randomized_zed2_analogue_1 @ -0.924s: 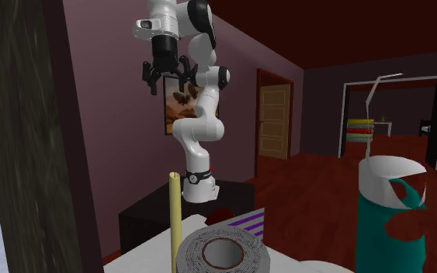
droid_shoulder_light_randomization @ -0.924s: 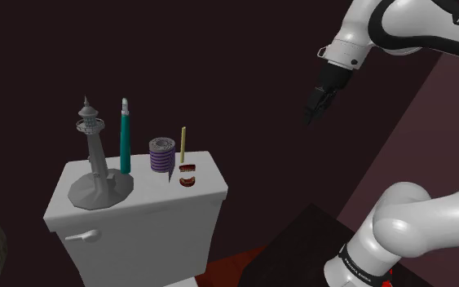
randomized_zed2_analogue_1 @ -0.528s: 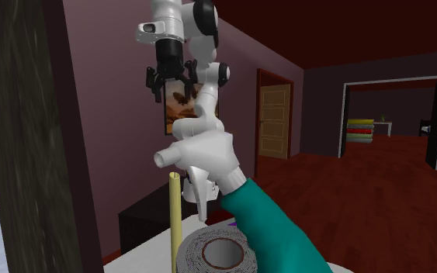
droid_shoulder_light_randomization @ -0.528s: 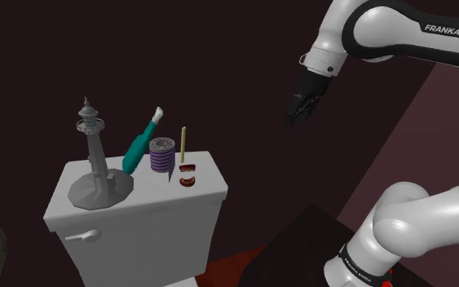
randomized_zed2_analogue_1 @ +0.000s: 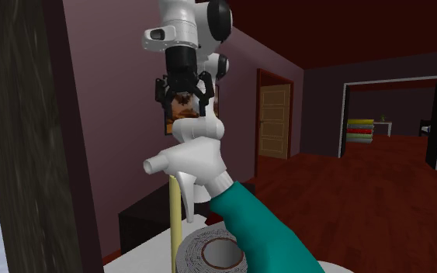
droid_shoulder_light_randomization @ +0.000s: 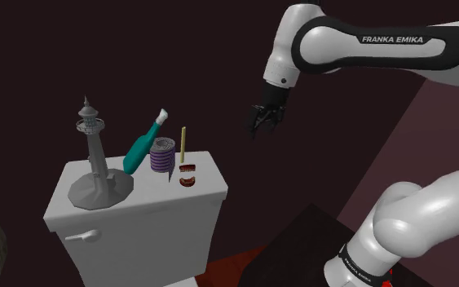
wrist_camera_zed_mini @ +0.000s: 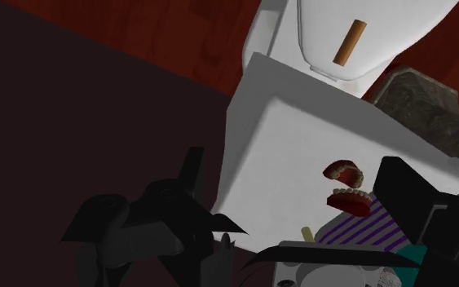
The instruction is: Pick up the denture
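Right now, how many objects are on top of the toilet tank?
5. From the shoulder view's left: grey tower figurine, tilted teal bottle, purple-striped roll, yellow stick, and the denture beside it. More could hide behind them.

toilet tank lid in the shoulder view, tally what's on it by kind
grey tower figurine: 1
teal bottle: 1
purple striped roll: 1
yellow stick: 1
denture: 1
total: 5

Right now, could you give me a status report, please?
Gripper open, empty, in the air. Denture on tank lid, untouched. Stick upright beside it, bottle tilted nearby.
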